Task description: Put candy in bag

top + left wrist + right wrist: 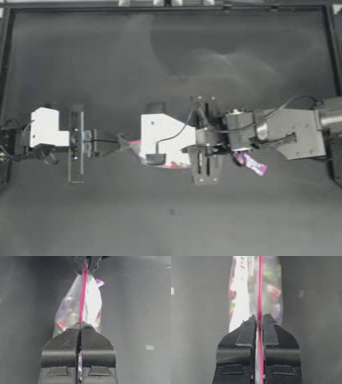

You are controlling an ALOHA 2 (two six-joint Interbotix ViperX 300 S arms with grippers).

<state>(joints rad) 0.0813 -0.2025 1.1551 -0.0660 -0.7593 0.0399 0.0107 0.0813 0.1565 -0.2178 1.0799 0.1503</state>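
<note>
The bag, clear plastic with white and pink contents, hangs between my two grippers near the table's middle. The left gripper is shut on one end of its pink seal strip; the left wrist view shows those jaws pinched on the strip. From the other side, the right gripper is slightly open around the opposite end, not closed on the strip in the right wrist view. The candy, a small sweet in a pink and white wrapper, lies on the table just beside the right arm, outside the bag.
The dark table stretches open in front of and behind the arms. The right arm's grey wrist reaches in above the candy's area.
</note>
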